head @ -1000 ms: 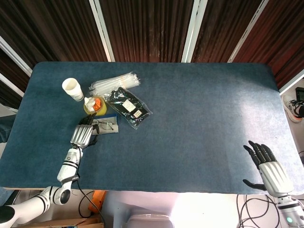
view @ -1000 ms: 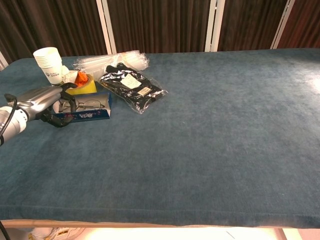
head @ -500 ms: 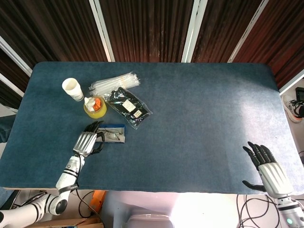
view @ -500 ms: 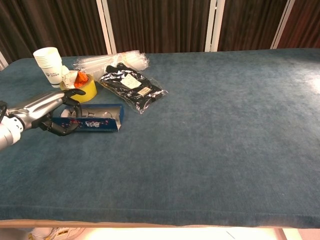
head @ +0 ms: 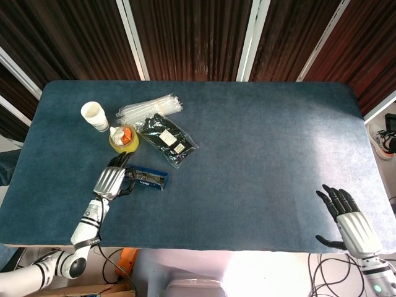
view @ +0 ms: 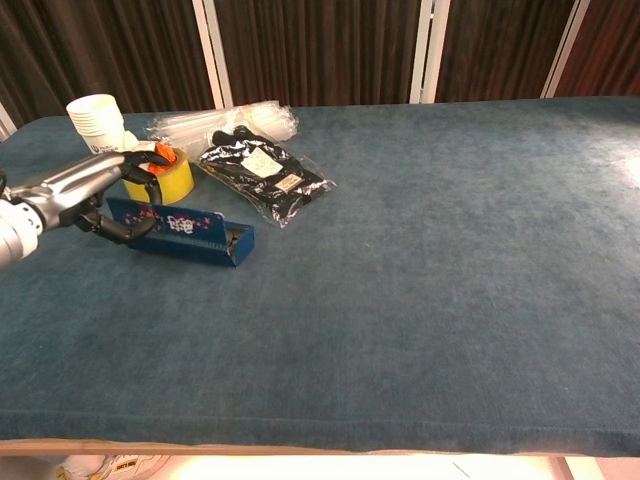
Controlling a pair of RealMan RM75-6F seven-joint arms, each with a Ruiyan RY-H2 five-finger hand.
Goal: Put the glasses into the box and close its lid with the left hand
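Head view: left hand closing lid of blue glasses box, beside yellow tape roll; right hand spread, empty.

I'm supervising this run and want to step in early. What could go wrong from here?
1. The left hand pushes the lid shut at one end only, so the box may slip or swing.
2. The lid looks not fully shut in the head view, so the glasses might slide out.
3. The tape roll and cup stand close by the hand and may get knocked.
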